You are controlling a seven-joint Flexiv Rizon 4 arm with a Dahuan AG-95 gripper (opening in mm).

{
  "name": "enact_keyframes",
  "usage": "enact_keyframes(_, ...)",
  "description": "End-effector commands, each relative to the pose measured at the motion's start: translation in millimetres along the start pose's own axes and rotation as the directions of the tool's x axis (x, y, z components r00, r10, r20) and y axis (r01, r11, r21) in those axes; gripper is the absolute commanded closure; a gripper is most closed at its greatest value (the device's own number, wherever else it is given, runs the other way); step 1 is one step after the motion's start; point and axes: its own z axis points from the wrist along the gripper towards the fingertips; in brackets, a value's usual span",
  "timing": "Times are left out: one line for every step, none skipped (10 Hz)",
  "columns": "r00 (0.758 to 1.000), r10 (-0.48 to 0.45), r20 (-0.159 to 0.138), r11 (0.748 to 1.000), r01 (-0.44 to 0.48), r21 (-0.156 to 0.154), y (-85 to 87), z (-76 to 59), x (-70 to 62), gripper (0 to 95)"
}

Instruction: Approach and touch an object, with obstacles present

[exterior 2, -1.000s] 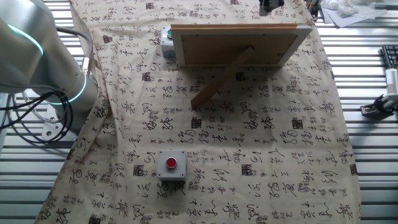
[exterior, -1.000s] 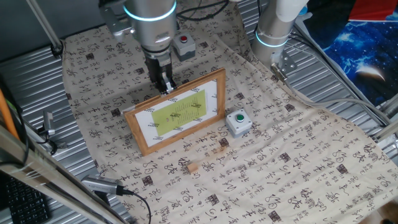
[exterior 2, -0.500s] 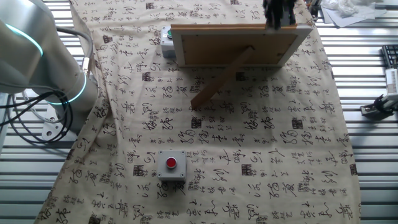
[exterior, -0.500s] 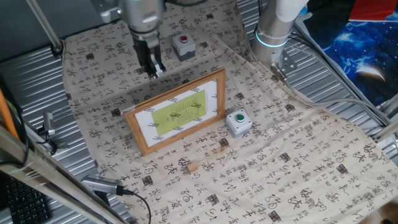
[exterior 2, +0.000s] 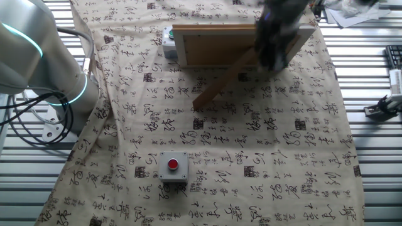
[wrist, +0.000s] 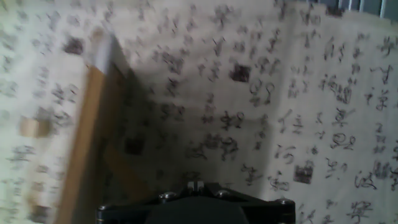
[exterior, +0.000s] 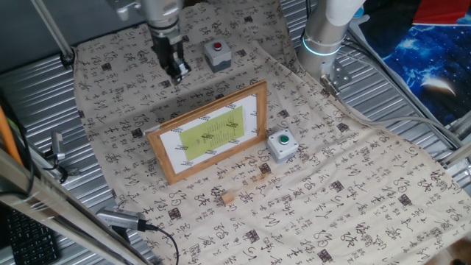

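Behind the picture frame (exterior: 210, 130), toward the far edge of the table, my gripper (exterior: 176, 73) hangs above the printed cloth (exterior: 353, 184) with nothing between its fingers; they stand closed together. My target, the tiny wooden cube (exterior: 228, 197), lies on the cloth just in front of the frame, on the other side of it and well apart from me. That frame stands tilted on its rear strut (exterior 2: 220, 81), face toward the front, a wall squarely between me and the cube, which is why I judge I sit this high and to one side of it. One grey box with a green button (exterior: 282, 144) rests just beside the frame's end nearest the arm's base, and a red-button box (exterior: 216, 53) sits near the far edge. I reckon the approach is barely begun
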Motion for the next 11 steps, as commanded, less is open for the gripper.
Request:
enact_keyframes(1.000,0.027,0.002,1.000,-0.027,-0.001,-10.3,25.7,8.1,95.0)
enact_keyframes(0.999,0.038,0.007,0.999,-0.038,-0.006,-14.2,38.3,14.3,95.0)
enact_keyframes(0.999,0.042,0.011,0.999,-0.041,-0.007,-15.7,44.5,17.3,95.0)
enact_keyframes(0.999,0.046,0.010,0.999,-0.046,-0.005,-16.0,45.6,18.1,95.0)
enact_keyframes(0.999,0.047,0.010,0.999,-0.047,-0.004,-16.2,45.6,18.4,95.0)
enact_keyframes(0.999,0.040,0.017,0.999,-0.040,-0.001,-22.7,50.0,31.0,95.0)
enact_keyframes(0.999,0.039,0.018,0.999,-0.039,-0.002,-29.3,52.8,39.2,95.0)
enact_keyframes(0.999,0.039,0.017,0.999,-0.038,-0.002,-33.4,54.4,43.1,95.0)
enact_keyframes(0.999,0.042,0.015,0.999,-0.042,-0.003,-46.0,60.5,51.7,95.0)
enact_keyframes(0.999,0.047,0.016,0.999,-0.047,-0.009,-55.9,67.6,58.2,95.0)
enact_keyframes(0.998,0.053,0.013,0.999,-0.053,-0.010,-60.8,74.7,65.3,95.0)
